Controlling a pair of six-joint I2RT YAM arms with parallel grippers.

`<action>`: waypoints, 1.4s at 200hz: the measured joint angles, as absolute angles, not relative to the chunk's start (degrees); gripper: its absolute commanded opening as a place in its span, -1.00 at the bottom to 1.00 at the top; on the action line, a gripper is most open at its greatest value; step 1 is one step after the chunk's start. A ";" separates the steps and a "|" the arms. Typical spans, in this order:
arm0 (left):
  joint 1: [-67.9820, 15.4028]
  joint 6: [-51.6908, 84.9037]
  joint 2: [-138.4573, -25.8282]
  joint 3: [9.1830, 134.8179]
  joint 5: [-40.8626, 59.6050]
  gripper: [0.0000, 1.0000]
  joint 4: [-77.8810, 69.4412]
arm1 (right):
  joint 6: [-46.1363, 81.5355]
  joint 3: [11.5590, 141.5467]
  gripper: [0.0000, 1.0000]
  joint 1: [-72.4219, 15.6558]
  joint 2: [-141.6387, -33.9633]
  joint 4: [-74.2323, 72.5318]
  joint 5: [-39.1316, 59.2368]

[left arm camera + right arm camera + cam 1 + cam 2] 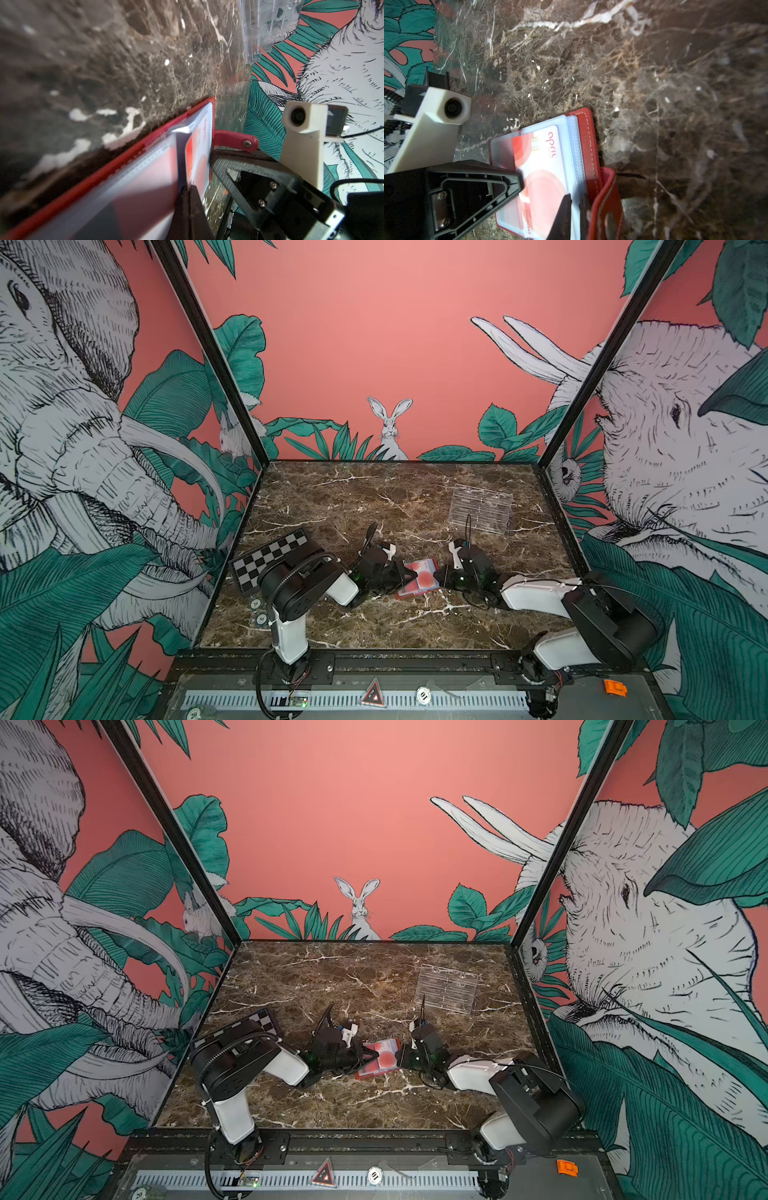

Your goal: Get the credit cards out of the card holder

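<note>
One open card holder [409,592] lies on the marble table [353,497], between two claws. At its left edge the left gripper [187,193] is pressed together on one clear sleeve [180,158]. At its tab side the right gripper [576,204] pinches the sleeve stack's edge. It would probably work best if the right pins the holder flat while the left draws straight outward. One white card [548,166] shows plainly. A second, reddish one is blurred.

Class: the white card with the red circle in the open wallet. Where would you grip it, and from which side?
Probably the card's short edge by the printed name, from beyond that end: it lies flat in the wallet's clear sleeve, and that end is least crowded. The sleeve's opening is unclear.
</note>
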State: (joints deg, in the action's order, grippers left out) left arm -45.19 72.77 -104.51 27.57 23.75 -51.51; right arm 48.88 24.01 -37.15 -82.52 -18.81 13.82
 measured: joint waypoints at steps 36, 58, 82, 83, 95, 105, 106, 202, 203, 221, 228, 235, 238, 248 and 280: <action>-45.17 72.40 -104.01 27.18 24.40 -1.00 -51.05 | 48.90 24.05 -0.78 -37.15 -82.74 -18.98 13.87; -45.15 72.40 -104.01 27.18 24.62 -0.96 -51.09 | 48.88 24.08 -0.78 -37.15 -82.78 -19.03 13.93; -45.15 72.23 -104.01 27.18 24.64 -0.72 -51.03 | 48.88 24.23 -0.79 -37.15 -82.91 -19.00 13.96; -45.15 72.18 -104.01 27.18 24.67 -0.72 -51.00 | 48.88 24.23 -0.80 -37.15 -82.91 -19.00 13.96; -45.15 72.18 -104.01 27.18 24.71 -0.63 -51.07 | 48.88 24.36 -0.80 -37.15 -83.24 -19.22 14.04; -45.17 72.16 -104.01 27.24 24.91 -0.59 -51.18 | 48.88 24.58 -0.81 -37.15 -83.53 -19.31 14.13; -45.17 72.16 -104.01 27.24 24.93 -0.58 -51.20 | 48.88 24.58 -0.81 -37.15 -83.55 -19.31 14.15; -45.15 72.01 -104.42 27.75 25.36 -0.80 -50.81 | 48.88 24.75 -0.95 -37.26 -83.90 -19.31 14.13; -45.17 72.01 -104.44 27.77 25.39 -0.81 -50.81 | 48.93 24.75 -0.95 -37.26 -83.90 -19.29 14.13; -45.10 71.79 -104.68 27.94 25.69 -0.99 -50.72 | 48.88 24.75 -0.98 -37.32 -83.94 -19.35 14.11; -44.93 71.72 -104.68 28.05 26.02 -1.00 -50.96 | 48.88 24.75 -0.99 -37.34 -83.96 -19.35 14.11; -44.91 71.57 -104.68 28.14 26.13 -1.00 -51.07 | 48.88 24.75 -0.98 -37.36 -83.96 -19.38 14.06; -44.91 71.57 -104.68 28.14 26.15 -1.00 -51.07 | 48.88 24.75 -0.99 -37.36 -83.96 -19.38 14.06; -44.91 71.44 -104.68 28.14 26.13 -1.00 -50.96 | 48.88 24.75 -0.99 -37.36 -83.96 -19.38 14.04; -44.49 70.37 -103.59 28.14 26.13 -1.00 -49.12 | 48.90 24.75 -0.99 -37.41 -83.96 -19.38 13.98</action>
